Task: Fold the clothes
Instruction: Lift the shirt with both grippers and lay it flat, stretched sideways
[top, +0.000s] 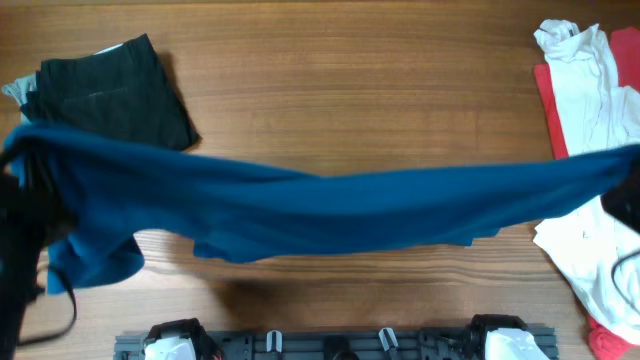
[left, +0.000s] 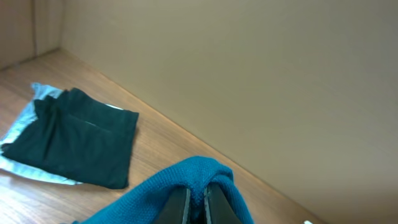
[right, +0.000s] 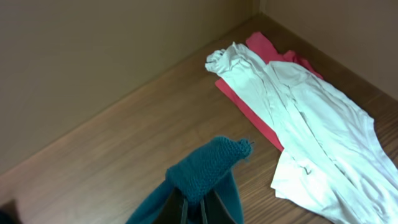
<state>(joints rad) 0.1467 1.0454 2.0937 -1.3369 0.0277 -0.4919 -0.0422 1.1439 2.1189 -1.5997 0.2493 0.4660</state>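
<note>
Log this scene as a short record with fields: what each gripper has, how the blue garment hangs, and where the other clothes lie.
left gripper: shut on one end of the deep-blue fabric garment
right gripper: shut on its other end
blue garment: stretched between the grippers above the wooden table, sagging mid-span, unfolded
left side: folded black garment on a pale grey garment
right side: rumpled white shirt over a red garment

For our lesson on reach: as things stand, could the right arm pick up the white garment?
Probably not yet. The white garment lies close by, but the right gripper is shut on the blue garment, stretched across to the left gripper. It would need to let go first.
</note>
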